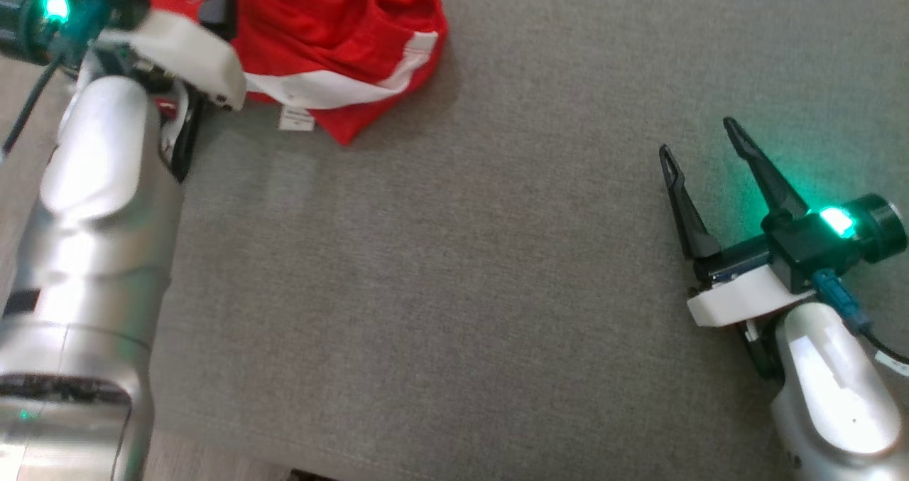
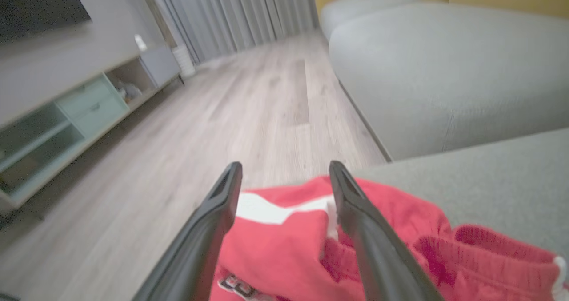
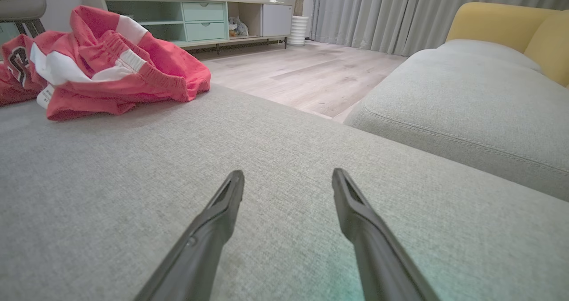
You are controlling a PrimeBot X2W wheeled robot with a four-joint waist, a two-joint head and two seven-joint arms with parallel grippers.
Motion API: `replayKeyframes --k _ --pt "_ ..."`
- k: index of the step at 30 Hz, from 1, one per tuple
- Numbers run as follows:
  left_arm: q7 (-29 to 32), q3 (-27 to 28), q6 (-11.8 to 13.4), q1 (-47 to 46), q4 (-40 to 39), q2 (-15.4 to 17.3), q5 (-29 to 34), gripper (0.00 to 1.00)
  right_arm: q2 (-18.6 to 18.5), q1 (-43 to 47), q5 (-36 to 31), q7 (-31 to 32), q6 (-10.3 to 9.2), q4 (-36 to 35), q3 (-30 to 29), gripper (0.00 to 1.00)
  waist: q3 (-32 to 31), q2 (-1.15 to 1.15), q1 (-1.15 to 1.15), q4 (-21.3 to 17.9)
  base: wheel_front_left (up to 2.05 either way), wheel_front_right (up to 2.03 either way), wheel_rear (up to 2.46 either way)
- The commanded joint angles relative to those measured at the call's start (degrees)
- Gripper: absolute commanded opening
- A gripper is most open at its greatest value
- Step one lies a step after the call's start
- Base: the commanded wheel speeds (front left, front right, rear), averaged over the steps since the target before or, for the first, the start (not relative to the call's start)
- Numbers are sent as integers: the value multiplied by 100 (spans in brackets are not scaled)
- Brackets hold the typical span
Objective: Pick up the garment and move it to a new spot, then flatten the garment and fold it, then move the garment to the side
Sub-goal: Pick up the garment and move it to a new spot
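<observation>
I see the garment [image 1: 334,33]: red cloth with broad white bands, a gathered elastic waistband, a small white label and a dark printed badge. It lies unfolded, crumpled in a loose heap on the grey sofa cushion [image 1: 454,289], right at that cushion's far left edge.

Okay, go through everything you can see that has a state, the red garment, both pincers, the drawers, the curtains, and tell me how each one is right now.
Red garment: crumpled in a heap on the grey cushion, not flattened or folded.
Left pincer: open, over the garment, gripping nothing.
Right pincer: open, empty, over bare cushion.
Drawers: shut.
Curtains: drawn closed.
</observation>
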Motion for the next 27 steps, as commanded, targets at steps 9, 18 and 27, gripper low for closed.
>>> replayKeyframes --k 9,18,27 --pt "561 -393 10 -747 1743 592 -623 0 -120 -196 -48 -61 -4 -256 307 100 464 0 -2 -284 0 0 0" --pt "-599 -435 9 -1173 1730 569 -733 0 39 -222 62 -61 -4 -135 276 100 115 0 -2 -402 0 0 0" --pt "-718 -1021 9 -1556 582 540 -934 0 621 39 408 -61 -4 158 501 100 -1125 0 -2 -1093 0 0 0"
